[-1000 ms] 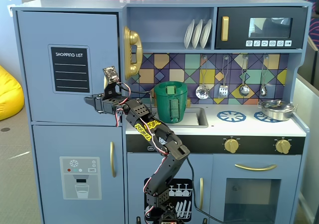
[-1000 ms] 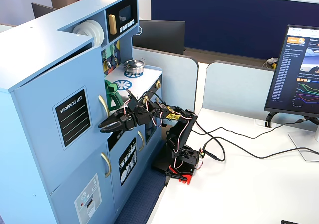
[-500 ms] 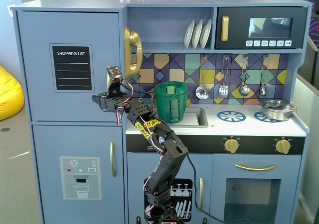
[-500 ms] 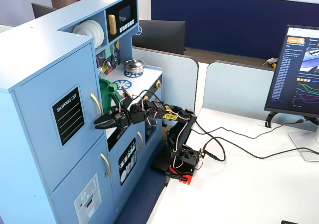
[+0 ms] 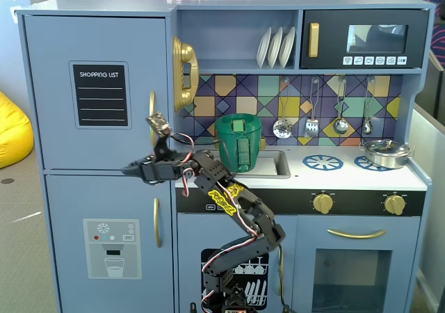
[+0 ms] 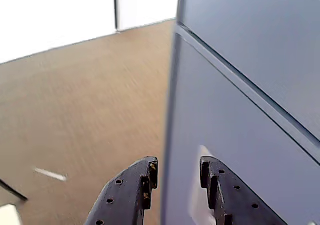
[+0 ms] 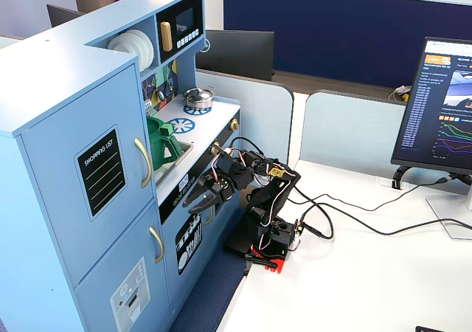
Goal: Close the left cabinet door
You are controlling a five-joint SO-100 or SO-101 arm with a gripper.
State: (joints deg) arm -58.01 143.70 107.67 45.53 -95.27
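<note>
The left cabinet door (image 5: 97,90), light blue with a black "SHOPPING LIST" panel and a gold handle (image 5: 151,111), lies flush with the cabinet front in both fixed views (image 7: 88,177). My gripper (image 5: 128,168) is open and empty. It hovers in front of the fridge, just below the seam under that door and left of the handle line. It also shows in the other fixed view (image 7: 190,201). In the wrist view the gripper (image 6: 179,172) points down along the blue fridge front, with part of the door (image 6: 260,35) above a slanted seam.
The lower blue door with the dispenser graphic (image 5: 111,247) is under the gripper. A green pitcher (image 5: 238,141) stands in the sink, a gold phone (image 5: 184,73) beside the door. The arm's base (image 7: 269,240) sits on a white desk with cables and a monitor (image 7: 439,111).
</note>
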